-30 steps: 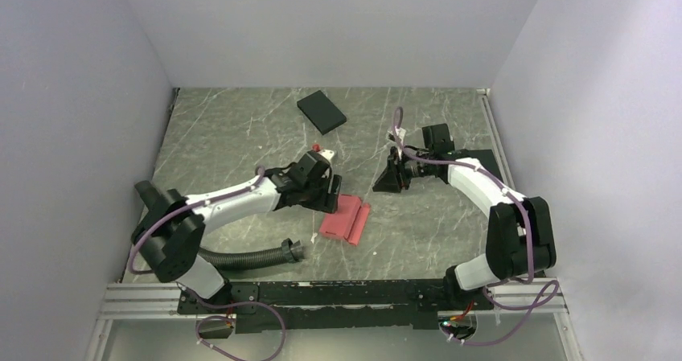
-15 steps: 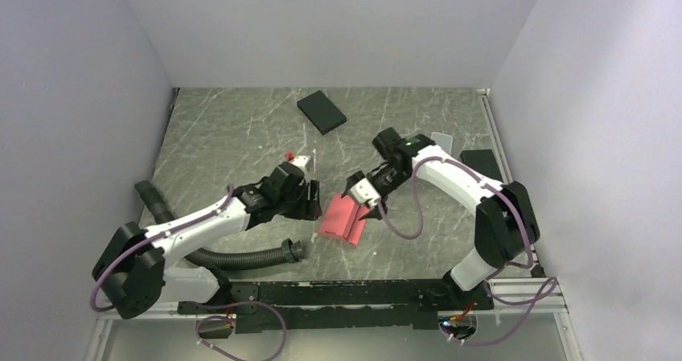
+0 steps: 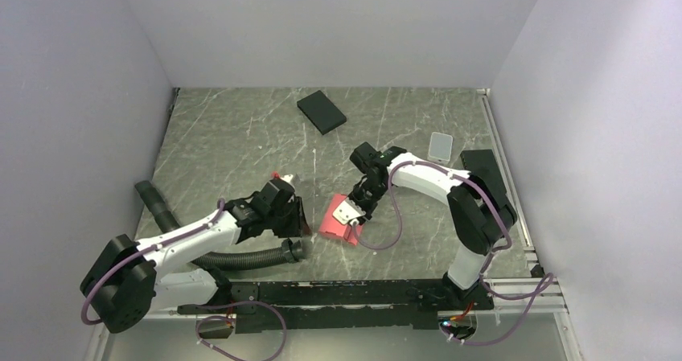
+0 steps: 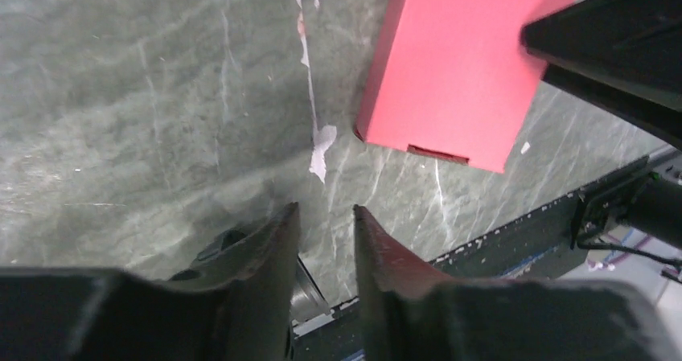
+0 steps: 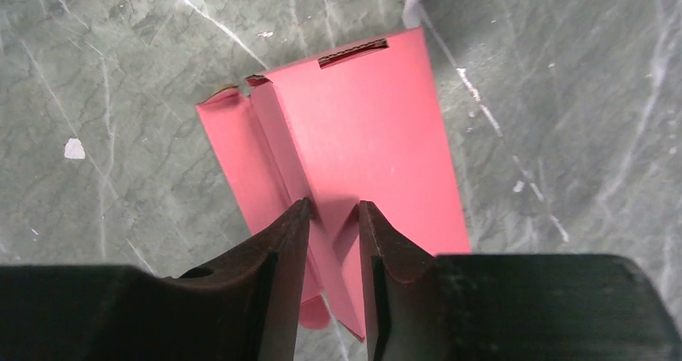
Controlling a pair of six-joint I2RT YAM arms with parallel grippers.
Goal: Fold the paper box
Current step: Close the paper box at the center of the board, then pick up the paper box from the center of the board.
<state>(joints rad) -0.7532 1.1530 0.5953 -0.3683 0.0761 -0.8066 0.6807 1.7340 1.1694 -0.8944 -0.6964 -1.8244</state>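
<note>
A flat, pinkish-red thin cardboard paper box (image 3: 327, 225) lies on the grey-green marbled desk (image 3: 225, 136), near its front edge and about midway between the two arms. One long flap on it stands up along a crease. The right pincer (image 5: 331, 208) is down over the box, its jaws a narrow gap apart and set astride that raised crease. Whether they actually pinch the card I cannot tell. The left pincer (image 4: 323, 216) sits low over bare desk just beside the box's left edge, not touching it, with its jaws slightly apart and nothing between them. A small worn white patch in the desk's surface shows between this pincer and the box. A black flat rectangular box (image 3: 322, 112) rests well apart toward the back, and a black ribbed hose (image 3: 241, 258) curls under the left arm.
</note>
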